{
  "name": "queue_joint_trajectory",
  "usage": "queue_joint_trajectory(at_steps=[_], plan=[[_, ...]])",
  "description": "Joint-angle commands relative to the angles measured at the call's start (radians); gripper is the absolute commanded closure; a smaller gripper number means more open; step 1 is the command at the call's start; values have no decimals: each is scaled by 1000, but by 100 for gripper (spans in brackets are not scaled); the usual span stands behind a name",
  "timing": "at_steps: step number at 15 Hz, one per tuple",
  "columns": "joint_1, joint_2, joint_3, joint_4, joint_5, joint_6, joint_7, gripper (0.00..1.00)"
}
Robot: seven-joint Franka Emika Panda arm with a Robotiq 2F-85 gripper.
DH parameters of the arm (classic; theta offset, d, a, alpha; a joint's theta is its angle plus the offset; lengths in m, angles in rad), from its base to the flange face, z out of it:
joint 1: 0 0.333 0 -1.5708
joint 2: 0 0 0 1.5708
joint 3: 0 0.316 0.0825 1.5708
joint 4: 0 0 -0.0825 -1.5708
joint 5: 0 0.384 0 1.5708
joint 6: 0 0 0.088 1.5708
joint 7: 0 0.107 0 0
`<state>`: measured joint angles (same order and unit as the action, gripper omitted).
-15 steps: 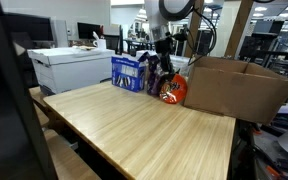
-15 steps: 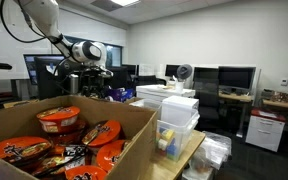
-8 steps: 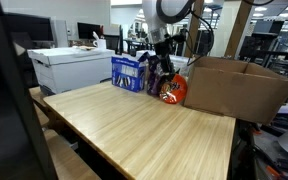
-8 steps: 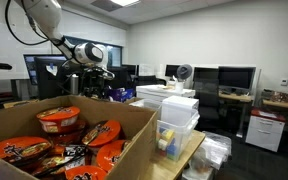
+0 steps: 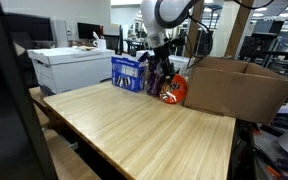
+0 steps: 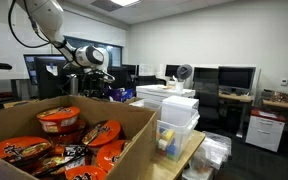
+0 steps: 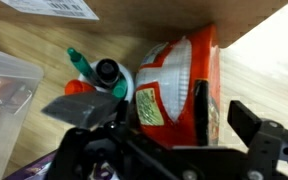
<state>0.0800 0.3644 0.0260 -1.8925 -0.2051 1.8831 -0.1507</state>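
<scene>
So the gripper [image 7: 169,118] is spread wide open, not clamped on anything. In the wrist view its two fingers come in from 6 o'clock and sit either side of the noodle cup [image 7: 179,85]. I can't tell whether either pad actually touches it. The cup is lying on its side on the table [image 7: 269,55], white-and-red body toward 9 o'clock and orange lid toward 3. A white pot of green, black and red markers sits just beside the base, at about 10 o'clock from the cup. Further out at 9 o'clock there's a clear plastic tub [image 7: 4,85]. The cardboard box [image 7: 164,15] runs along 12 o'clock, and the cup is tucked right up against it. In an exterior view the gripper [image 5: 162,76] hangs low over the cup [image 5: 172,91] at the far end of the table [image 5: 134,125], with a blue pack [image 5: 131,72] at 9 o'clock of it and the box [image 5: 234,88] at 3 o'clock. In an exterior view the box [image 6: 134,125] is full of more noodle bowls [image 6: 59,120].
</scene>
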Motion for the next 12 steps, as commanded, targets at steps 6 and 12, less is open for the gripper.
queue_joint_trajectory(at_steps=[6, 12], plan=[[-12, 34, 22, 33, 10, -66, -51, 0], [1, 40, 38, 37, 10, -96, -33, 35]])
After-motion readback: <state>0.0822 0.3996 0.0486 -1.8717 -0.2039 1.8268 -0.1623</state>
